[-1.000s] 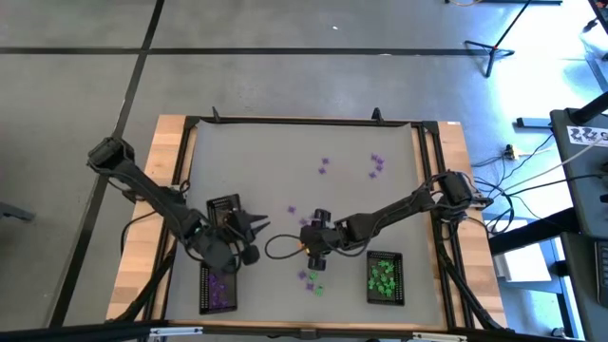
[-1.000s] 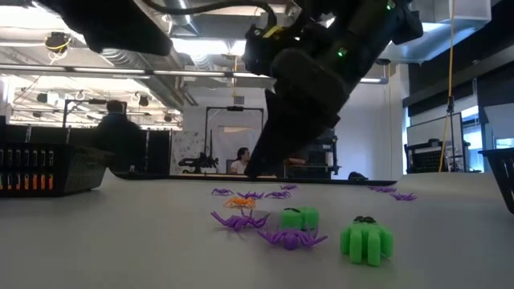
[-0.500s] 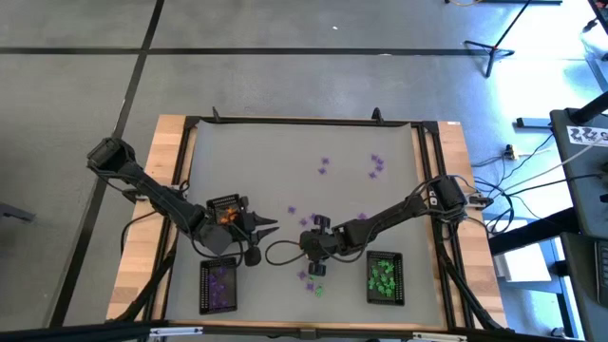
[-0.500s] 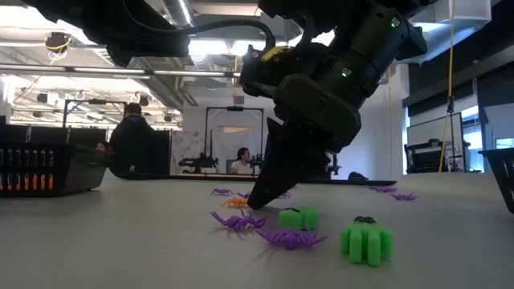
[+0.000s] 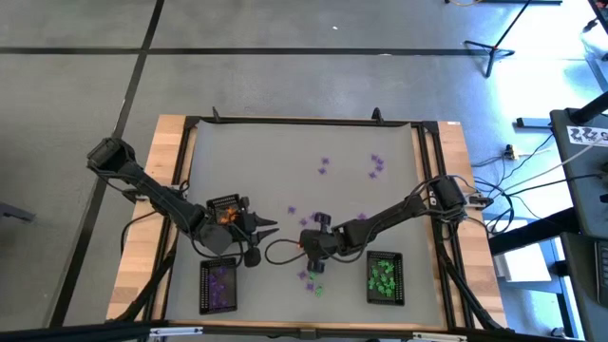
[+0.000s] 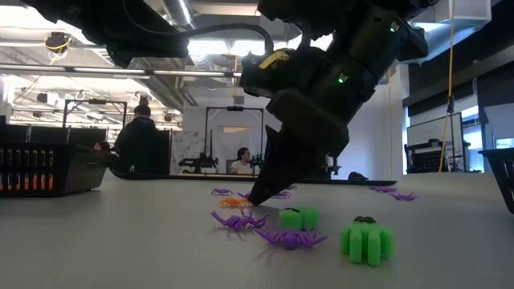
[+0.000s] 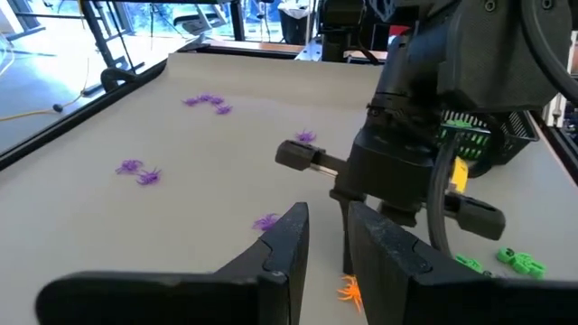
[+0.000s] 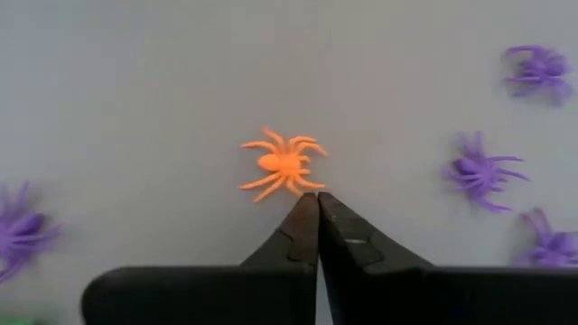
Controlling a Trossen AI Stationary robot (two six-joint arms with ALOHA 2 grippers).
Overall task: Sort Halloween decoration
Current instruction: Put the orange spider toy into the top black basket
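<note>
An orange spider [image 8: 282, 165] lies flat on the grey table, also seen in the low view as the orange spider [image 6: 235, 202]. My right gripper [image 8: 316, 199] is shut, its tips down at the table just beside the spider's near legs; in the high view my right gripper [image 5: 306, 249] is at the table's near middle. Purple spiders [image 8: 479, 171] and green trinkets [image 6: 366, 241] lie around it. My left gripper [image 7: 325, 236] hangs open and empty above the table, next to a black tray holding orange pieces [image 5: 226, 207]. My right gripper's shut fingertips [image 8: 307, 206] meet right at the orange spider's near legs [image 8: 302, 185]. Whether they touch or pinch a leg, I cannot tell. The fingers slant down from the table's right side. The spider lies flat on the table.
A tray of purple pieces [image 5: 219, 285] stands near the front left and a tray of green pieces [image 5: 385, 275] at the front right. More purple spiders [image 5: 377, 163] lie toward the far right. A black cable loop [image 5: 280, 249] hangs between the arms. People stand in the room behind.
My right gripper has sunk to the table beside the orange spider and shut its fingers to a point. My left arm has turned its wrist and shifted slightly beside the orange tray, then kept still.
</note>
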